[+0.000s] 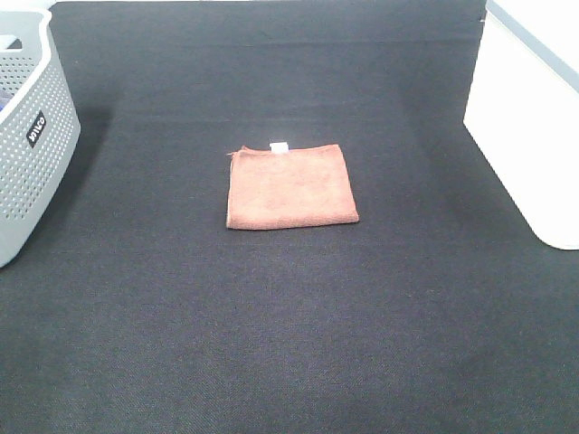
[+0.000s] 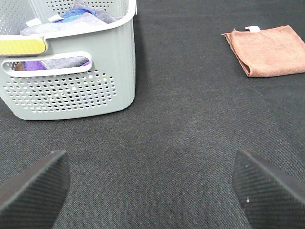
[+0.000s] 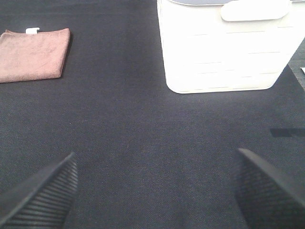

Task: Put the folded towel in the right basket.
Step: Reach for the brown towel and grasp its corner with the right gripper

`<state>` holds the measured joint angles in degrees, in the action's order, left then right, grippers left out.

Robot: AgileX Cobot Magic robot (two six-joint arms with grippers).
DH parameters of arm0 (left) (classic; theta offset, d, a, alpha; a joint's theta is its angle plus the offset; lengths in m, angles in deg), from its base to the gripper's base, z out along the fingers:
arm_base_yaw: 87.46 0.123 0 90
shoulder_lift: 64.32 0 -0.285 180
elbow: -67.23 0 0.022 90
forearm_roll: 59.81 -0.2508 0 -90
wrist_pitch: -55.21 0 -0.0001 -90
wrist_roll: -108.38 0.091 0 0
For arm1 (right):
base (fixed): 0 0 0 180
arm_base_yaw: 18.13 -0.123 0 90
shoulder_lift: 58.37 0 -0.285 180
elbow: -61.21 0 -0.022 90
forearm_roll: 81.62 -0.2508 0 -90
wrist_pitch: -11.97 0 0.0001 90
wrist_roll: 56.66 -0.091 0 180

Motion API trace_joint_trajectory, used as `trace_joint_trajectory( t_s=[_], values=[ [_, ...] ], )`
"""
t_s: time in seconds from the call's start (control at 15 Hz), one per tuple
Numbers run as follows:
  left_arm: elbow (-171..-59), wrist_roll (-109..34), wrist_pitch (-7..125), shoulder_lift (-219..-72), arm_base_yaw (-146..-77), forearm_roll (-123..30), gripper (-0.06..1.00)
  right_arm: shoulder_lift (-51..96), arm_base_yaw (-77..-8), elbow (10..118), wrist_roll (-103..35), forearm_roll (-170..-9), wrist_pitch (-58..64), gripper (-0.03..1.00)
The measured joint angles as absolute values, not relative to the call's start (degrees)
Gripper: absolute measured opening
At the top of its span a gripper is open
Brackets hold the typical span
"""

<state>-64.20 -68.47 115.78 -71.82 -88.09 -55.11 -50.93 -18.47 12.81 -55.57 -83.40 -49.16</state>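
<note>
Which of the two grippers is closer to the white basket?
The right. The right gripper sits in front of the white basket, with bare mat between. The left gripper is by the grey basket on the far side, beyond the towel.

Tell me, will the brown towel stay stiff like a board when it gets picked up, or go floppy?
Probably floppy: the towel is soft, fuzzy cloth folded in layers, so it may droop and unfold if pinched at one edge. It lies thin and flat, so probably light. Pushed, it might bunch up, since the black mat looks rough.
</note>
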Motion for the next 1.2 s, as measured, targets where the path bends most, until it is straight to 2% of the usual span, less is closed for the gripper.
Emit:
trace_joint_trajectory(
  t_s=[1.2],
  values=[
    [-64.2,-68.5,115.8,-71.8,-88.1,-55.1,0.88,-50.9,-18.5,12.8,-55.6,-83.4,-49.2,0.82]
  ],
)
